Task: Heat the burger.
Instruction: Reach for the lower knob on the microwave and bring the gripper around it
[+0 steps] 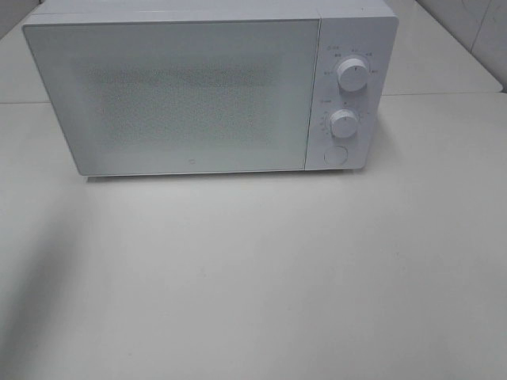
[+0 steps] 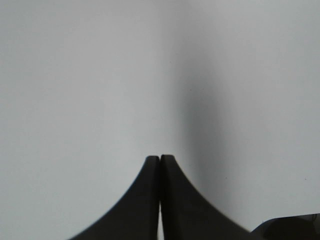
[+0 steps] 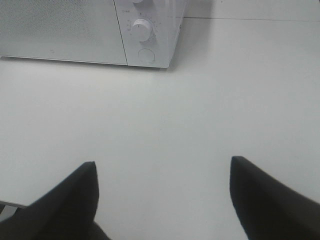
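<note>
In front of the microwave [image 1: 174,95], whose door is closed, the right gripper [image 3: 163,162] hangs spread wide and empty over the white table [image 1: 253,277]; the left gripper [image 2: 160,159] is pressed together; the burger's place cannot be told

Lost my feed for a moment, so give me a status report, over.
Left hand shut, empty. Right hand open, empty, facing the microwave. Burger not in view. Door closed; nothing seen in the way.

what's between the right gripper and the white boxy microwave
Only bare white tabletop lies between the open right gripper and the white box-shaped microwave, as the right wrist view shows.
</note>
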Action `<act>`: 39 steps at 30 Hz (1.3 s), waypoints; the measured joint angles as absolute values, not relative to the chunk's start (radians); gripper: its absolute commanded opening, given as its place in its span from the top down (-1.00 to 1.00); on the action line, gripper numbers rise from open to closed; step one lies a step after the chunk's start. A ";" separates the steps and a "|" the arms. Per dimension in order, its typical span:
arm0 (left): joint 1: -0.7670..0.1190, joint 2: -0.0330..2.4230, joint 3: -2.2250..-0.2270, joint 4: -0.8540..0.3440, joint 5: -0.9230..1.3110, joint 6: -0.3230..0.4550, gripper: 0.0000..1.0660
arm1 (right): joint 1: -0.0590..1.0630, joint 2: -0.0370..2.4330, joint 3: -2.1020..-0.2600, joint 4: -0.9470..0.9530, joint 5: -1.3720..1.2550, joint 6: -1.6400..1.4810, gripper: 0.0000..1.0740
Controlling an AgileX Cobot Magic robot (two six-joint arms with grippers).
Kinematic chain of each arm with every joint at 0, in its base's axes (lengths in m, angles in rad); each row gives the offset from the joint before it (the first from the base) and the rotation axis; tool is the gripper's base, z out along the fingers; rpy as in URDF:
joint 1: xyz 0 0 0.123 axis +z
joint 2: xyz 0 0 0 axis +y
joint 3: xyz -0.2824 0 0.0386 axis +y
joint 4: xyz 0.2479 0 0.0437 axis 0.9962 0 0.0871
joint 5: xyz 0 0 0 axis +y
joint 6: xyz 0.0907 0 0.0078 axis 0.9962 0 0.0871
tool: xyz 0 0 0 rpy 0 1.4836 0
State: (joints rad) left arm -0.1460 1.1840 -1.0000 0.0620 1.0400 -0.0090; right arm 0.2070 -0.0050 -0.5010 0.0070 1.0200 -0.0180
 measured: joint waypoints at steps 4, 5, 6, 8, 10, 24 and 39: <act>-0.135 1.022 -0.930 0.059 1.057 -0.010 1.00 | 0.207 -0.005 -0.501 0.007 1.020 -0.018 -0.30; -0.135 0.978 -0.910 0.055 1.057 -0.010 1.00 | 0.207 -0.005 -0.501 0.007 1.020 -0.018 -0.30; -0.135 0.978 -0.910 0.055 1.057 -0.010 1.00 | 0.207 -0.005 -0.501 0.007 1.020 -0.018 -0.30; -0.135 0.877 -0.851 0.049 1.062 -0.010 1.00 | 0.207 -0.005 -0.501 0.007 1.020 -0.018 -0.30; -0.135 0.812 -0.810 0.047 1.065 -0.010 1.00 | 0.207 -0.005 -0.501 0.007 1.020 -0.018 -0.30; -0.135 0.341 -0.603 0.043 1.083 -0.006 1.00 | 0.207 -0.005 -0.501 0.007 1.020 -0.018 -0.30; -0.135 -0.004 -0.513 0.009 1.073 0.049 1.00 | 0.207 -0.005 -0.501 0.007 1.020 -0.018 -0.30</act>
State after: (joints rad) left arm -0.1350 -0.0040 -0.5130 0.0090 1.0730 0.0490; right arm 0.2070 -0.0050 -0.5010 0.0070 1.0200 -0.0180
